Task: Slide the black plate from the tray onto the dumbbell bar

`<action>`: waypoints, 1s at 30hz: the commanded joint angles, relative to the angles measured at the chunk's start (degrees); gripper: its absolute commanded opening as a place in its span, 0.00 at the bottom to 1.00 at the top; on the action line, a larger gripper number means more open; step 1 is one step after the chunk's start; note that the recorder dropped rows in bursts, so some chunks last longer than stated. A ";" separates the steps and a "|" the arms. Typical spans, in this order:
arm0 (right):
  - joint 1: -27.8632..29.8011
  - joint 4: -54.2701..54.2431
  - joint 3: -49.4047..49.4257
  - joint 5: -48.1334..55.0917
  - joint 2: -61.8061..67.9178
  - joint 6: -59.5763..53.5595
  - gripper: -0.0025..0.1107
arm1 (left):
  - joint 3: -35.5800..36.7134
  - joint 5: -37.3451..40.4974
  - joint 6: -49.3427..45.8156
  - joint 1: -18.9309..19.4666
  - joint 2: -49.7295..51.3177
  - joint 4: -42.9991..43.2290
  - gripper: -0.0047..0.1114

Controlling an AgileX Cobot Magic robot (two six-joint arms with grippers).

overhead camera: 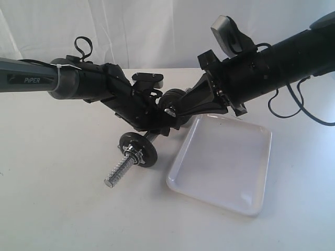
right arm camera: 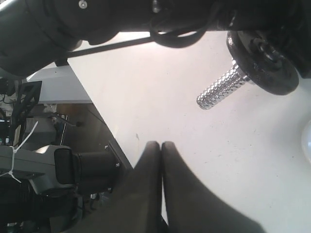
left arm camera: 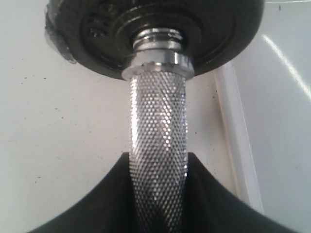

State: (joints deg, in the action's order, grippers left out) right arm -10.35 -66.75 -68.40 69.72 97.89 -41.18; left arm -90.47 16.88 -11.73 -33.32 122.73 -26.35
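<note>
My left gripper (overhead camera: 153, 123) (left arm camera: 158, 156) is shut on the knurled middle of the dumbbell bar (left arm camera: 158, 126), holding it tilted above the table. The bar's near threaded end (overhead camera: 119, 170) (right arm camera: 221, 90) carries a thin black disc (overhead camera: 138, 149) (right arm camera: 265, 65) and a nut. Past the collar on the far end sits a thick black disc with a recessed ring, the black plate (left arm camera: 97, 29) (overhead camera: 171, 100). My right gripper (overhead camera: 178, 117) (right arm camera: 161, 144) is shut and empty, held well above the table. The white tray (overhead camera: 222, 201) (left arm camera: 238, 145) lies empty on the table to the right of the bar.
The white table runs to an edge, with dark equipment below it (right arm camera: 73, 170). The left arm (right arm camera: 97, 19) crosses above the right gripper. Black cables (overhead camera: 293, 112) hang off the right arm behind the tray.
</note>
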 commanded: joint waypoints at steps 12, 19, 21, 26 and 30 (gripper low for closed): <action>-0.11 -0.25 -0.19 0.24 -0.56 -0.01 0.02 | -0.97 1.09 -0.25 0.01 -3.32 -2.14 0.04; -0.11 -0.25 -0.19 0.24 -0.56 -0.01 0.02 | -0.97 1.69 -0.25 0.01 -3.32 -1.91 0.11; -0.11 -0.25 -0.19 0.24 -0.56 -0.01 0.02 | -0.97 1.83 -0.25 0.01 -3.32 -1.91 0.19; -0.11 -0.25 -0.19 0.24 -0.56 -0.01 0.02 | -0.97 2.03 -0.25 0.01 -3.32 -1.91 0.35; -0.11 -0.25 -0.19 0.24 -0.56 -0.01 0.02 | -0.97 2.16 -0.25 0.01 -3.32 -1.91 0.36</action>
State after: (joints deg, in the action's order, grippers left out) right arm -10.35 -66.75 -68.40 69.72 97.89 -41.18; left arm -90.60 18.24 -11.82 -33.32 122.73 -26.57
